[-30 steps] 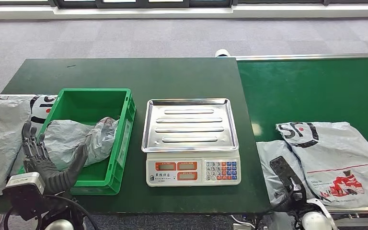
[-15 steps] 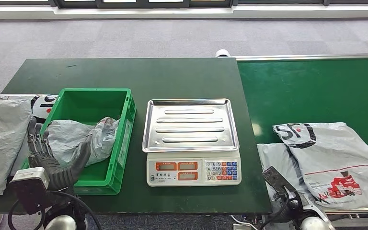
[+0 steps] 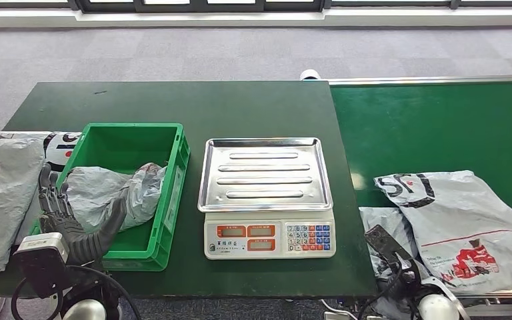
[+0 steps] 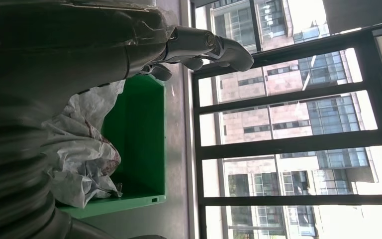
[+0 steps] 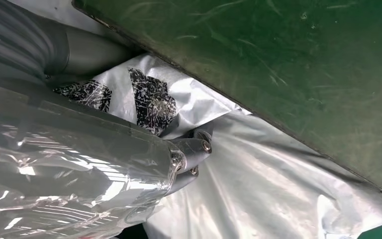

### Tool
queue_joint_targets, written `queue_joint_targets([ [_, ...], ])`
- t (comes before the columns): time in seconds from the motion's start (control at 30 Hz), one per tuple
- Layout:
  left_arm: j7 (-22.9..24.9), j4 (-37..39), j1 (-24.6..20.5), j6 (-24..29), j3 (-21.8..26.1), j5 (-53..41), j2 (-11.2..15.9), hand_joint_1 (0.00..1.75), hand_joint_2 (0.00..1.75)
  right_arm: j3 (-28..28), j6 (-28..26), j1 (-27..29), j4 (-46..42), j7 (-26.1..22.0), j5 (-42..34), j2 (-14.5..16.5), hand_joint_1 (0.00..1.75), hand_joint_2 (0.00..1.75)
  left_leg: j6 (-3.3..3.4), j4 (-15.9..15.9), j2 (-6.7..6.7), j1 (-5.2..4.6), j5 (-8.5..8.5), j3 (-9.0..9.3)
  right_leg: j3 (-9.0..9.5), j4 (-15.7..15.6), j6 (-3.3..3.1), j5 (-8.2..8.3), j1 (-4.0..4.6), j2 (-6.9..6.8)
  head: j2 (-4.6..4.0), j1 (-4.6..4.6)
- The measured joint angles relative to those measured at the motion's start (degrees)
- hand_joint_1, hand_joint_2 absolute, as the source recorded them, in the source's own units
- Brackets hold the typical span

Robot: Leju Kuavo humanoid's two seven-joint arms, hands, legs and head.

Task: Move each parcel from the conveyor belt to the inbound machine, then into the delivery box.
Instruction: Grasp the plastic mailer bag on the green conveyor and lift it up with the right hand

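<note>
My left hand (image 3: 63, 217) spread, empty, beside bin (image 3: 173, 170) holding a crumpled parcel (image 3: 107, 193). Right hand (image 3: 393, 257) on grey parcel (image 3: 380, 223); grip unclear. Scale (image 3: 267, 193) between hands.

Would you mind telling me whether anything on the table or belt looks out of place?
One grey parcel lies crumpled in the green crate, wholly inside it rather than over its rim. The scale tray is bare, and two parcels overlap on the belt.

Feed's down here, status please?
Left hand open at green crate. Right hand on grey parcel, grip unclear. Scale tray bare.
</note>
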Motion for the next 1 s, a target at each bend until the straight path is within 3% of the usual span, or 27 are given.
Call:
queue_joint_targets([
  [0.17, 0.35, -0.03, 0.15, 0.31, 0.00, -0.01, 0.01, 0.00, 1.75, 0.01, -0.28, -0.02, 0.09, -0.31, 0.73, -0.05, 1.75, 1.75, 0.01, 0.00, -0.03, 0.00, -0.01, 0.02, 0.06, 0.00, 0.01, -0.01, -0.01, -0.03, 0.00, 0.00],
  [0.47, 0.35, -1.58, 1.62, 1.71, 0.00, 0.00, 0.14, 0.00, 1.75, 1.52, -5.49, 0.65, -1.80, -2.34, 2.91, 0.00, 1.75, 1.75, 0.03, 0.00, -0.05, -0.01, -0.03, -0.30, 0.05, 0.00, 0.02, -0.03, -0.02, -0.07, 0.00, 0.00],
  [0.73, -0.95, -5.45, 4.96, 2.34, 0.63, -0.12, -0.17, 0.00, 1.75, 4.47, -27.46, -1.67, -13.99, -14.46, -1.17, 0.79, 1.75, 1.75, 0.05, -0.01, 0.07, -0.06, -0.04, -0.22, -0.13, 0.03, 0.04, -0.04, -0.06, 0.08, 0.00, -0.01],
  [1.0, -1.33, -5.96, 5.16, 1.72, 0.66, -0.85, -1.04, 0.00, 1.75, 6.14, -32.36, -4.47, -24.31, -17.89, 2.49, 0.81, 1.75, 1.75, 0.07, -0.01, -0.11, -0.04, 0.00, -0.11, -0.05, 0.03, 0.05, -0.04, -0.05, -0.13, 0.02, 0.00],
])
